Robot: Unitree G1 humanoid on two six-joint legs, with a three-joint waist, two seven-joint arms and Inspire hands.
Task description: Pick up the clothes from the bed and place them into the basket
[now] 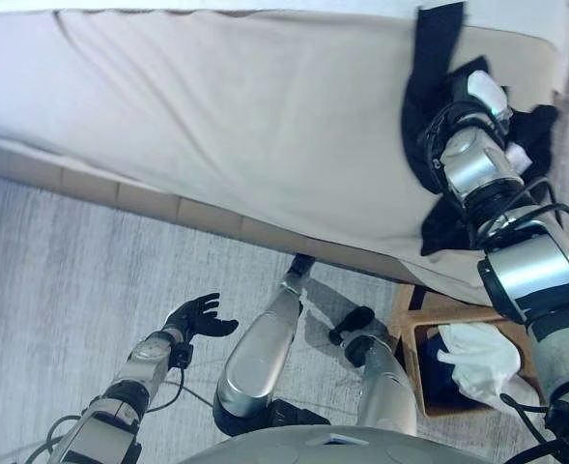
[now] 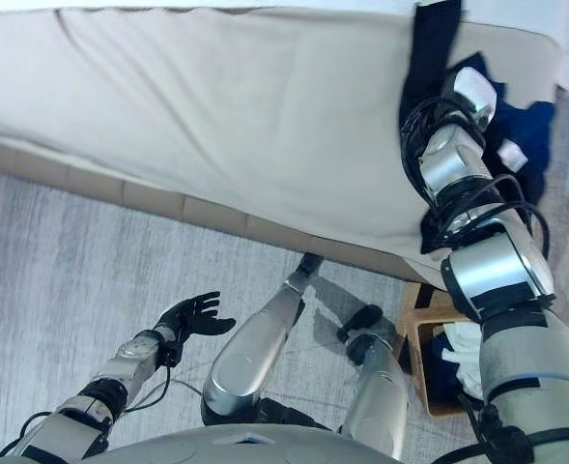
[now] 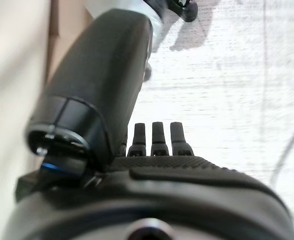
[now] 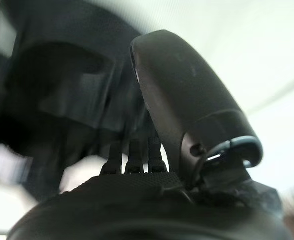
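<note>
Left eye view: left hand (image 1: pixel 199 317) nearest, low over grey floor (image 1: pixel 62 261), fingers spread, holding nothing. Basket (image 1: pixel 412 333) near right, white cloth (image 1: pixel 477 356) inside. Dark clothes (image 1: pixel 429 87) on bed (image 1: pixel 245 106), far right.
Right wrist view: right hand (image 4: pixel 137 160) above dark clothes, fingers extended, nothing gripped.
Left wrist view: fingers (image 3: pixel 159 137) straight, floor beyond.

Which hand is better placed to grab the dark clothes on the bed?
Right. The right hand is already over the dark clothes on the bed; the left hand hangs open above the floor, well away.
</note>
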